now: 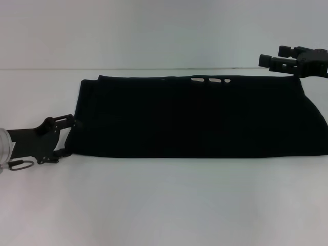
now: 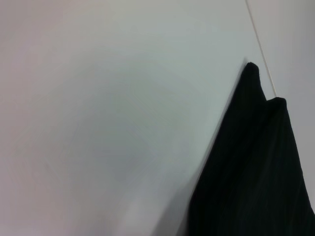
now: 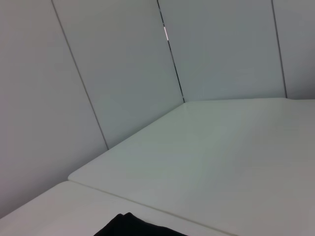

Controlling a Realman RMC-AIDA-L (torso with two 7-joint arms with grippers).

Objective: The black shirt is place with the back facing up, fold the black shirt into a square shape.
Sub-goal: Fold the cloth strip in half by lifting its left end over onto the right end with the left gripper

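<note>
Head view: black shirt (image 1: 200, 118) folded, white lettering unreadable.

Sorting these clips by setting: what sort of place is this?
Probably a lab test bench: a bare white table, plain panelled walls, and only the black shirt between the left gripper and right gripper.

Soft, even light washed my white desk (image 1: 164, 205) bright; the black shirt (image 1: 200, 118) showed almost no detail, shadows faint.

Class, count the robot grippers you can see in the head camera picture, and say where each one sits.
2. The left gripper is at the near left end of the black shirt; the right gripper hangs above its far right corner.
</note>
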